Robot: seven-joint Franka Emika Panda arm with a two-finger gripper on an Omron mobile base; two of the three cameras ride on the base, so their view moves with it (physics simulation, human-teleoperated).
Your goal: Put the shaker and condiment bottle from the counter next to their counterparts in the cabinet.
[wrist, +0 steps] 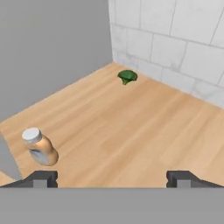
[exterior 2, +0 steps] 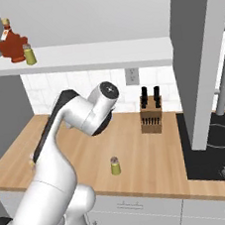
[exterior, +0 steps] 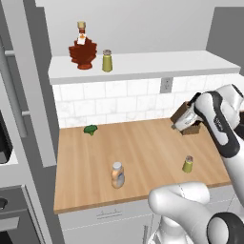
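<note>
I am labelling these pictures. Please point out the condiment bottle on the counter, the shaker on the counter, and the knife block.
condiment bottle (exterior: 117,175), left base view, on its label.
shaker (exterior 2: 115,166), right base view, on its yellow body.
knife block (exterior 2: 151,119), right base view, on its wooden front.

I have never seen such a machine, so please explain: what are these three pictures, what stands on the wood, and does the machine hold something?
It is a white robot arm in a simulated kitchen. Two pictures come from cameras behind the arm, to its left and its right; the third looks along the gripper, whose two dark tips stand wide apart with nothing between them, so nothing is held. On the wooden counter stand a condiment bottle, a small shaker, a knife block and a green piece that looks like broccoli. On the white cabinet shelf above stand a red maple-leaf bottle and a second shaker.
</note>
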